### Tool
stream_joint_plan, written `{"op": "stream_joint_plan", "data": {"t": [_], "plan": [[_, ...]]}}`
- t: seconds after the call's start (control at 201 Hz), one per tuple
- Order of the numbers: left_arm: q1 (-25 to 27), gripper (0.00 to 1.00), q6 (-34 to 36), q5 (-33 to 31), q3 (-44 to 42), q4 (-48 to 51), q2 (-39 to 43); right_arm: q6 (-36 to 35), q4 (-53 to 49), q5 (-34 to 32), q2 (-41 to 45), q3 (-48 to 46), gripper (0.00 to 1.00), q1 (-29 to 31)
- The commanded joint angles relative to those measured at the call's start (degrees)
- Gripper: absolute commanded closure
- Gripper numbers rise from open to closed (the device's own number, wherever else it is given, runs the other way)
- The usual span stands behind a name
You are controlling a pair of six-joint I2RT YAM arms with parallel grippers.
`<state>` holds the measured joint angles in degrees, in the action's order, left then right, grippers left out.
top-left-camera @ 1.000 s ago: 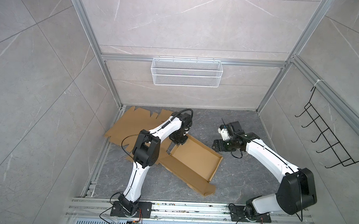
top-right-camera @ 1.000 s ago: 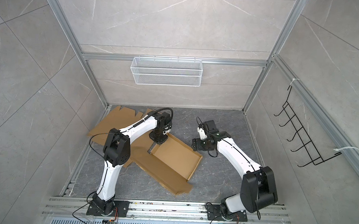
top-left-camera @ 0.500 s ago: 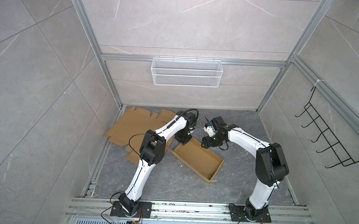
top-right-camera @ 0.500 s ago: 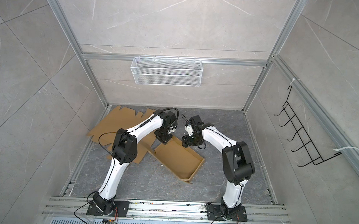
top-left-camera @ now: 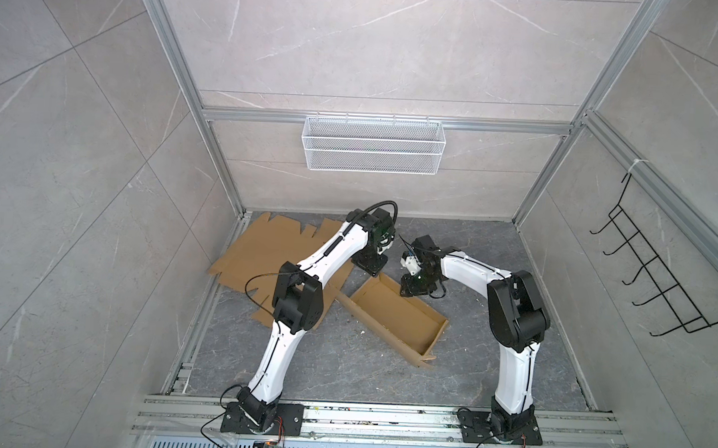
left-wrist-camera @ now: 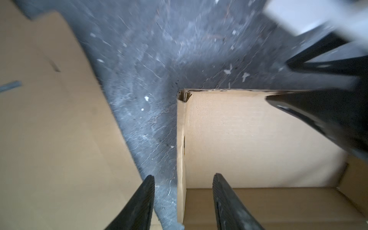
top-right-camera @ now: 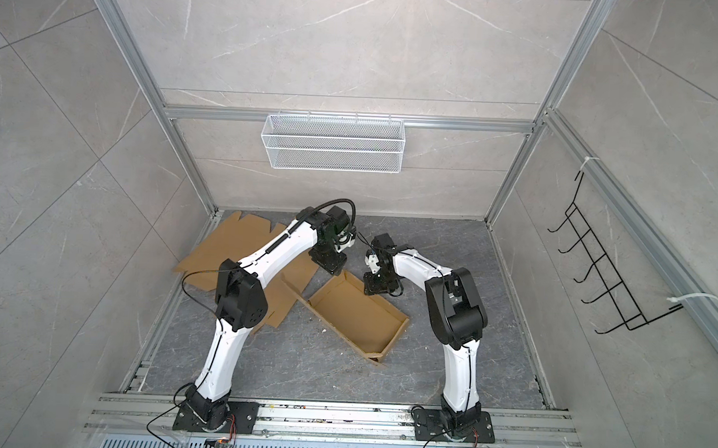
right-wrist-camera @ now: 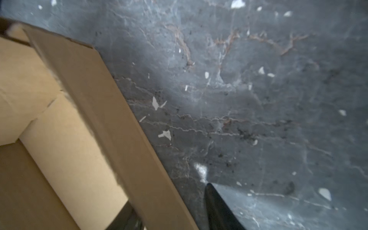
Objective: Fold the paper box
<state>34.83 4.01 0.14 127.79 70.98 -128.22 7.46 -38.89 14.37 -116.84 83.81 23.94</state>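
Left claw (left-wrist-camera: pixel 183 175) parted astride box (left-wrist-camera: pixel 249 139) wall, right claw (right-wrist-camera: pixel 168 194) likewise

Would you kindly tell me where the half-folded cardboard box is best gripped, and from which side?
Probably grip the cardboard box by the rim of an upright side wall near a corner, coming from above and straddling it inside and out. It is open-topped with thin standing walls, while its base lies flat on the tabletop, offering no edge to pinch.
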Motion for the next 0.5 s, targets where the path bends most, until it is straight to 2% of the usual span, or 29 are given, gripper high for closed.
{"op": "stream_joint_plan", "data": {"t": [0.0, 0.204, 0.493], "plan": [[-1.4, 0.48, -2.0, -0.1, 0.7, -3.1, 8.8, 5.3, 1.9, 0.9, 0.3, -0.3, 0.59, -0.7], [-1.8, 0.48, -2.9, -1.9, -2.9, -6.6, 15.9, 10.9, 4.9, 1.1, 3.1, -5.3, 0.68, -3.4], [-2.5, 0.48, -4.7, -4.2, -10.5, -12.0, 23.7, 19.1, 10.5, -0.2, 10.3, -16.8, 0.71, -10.9]]}}
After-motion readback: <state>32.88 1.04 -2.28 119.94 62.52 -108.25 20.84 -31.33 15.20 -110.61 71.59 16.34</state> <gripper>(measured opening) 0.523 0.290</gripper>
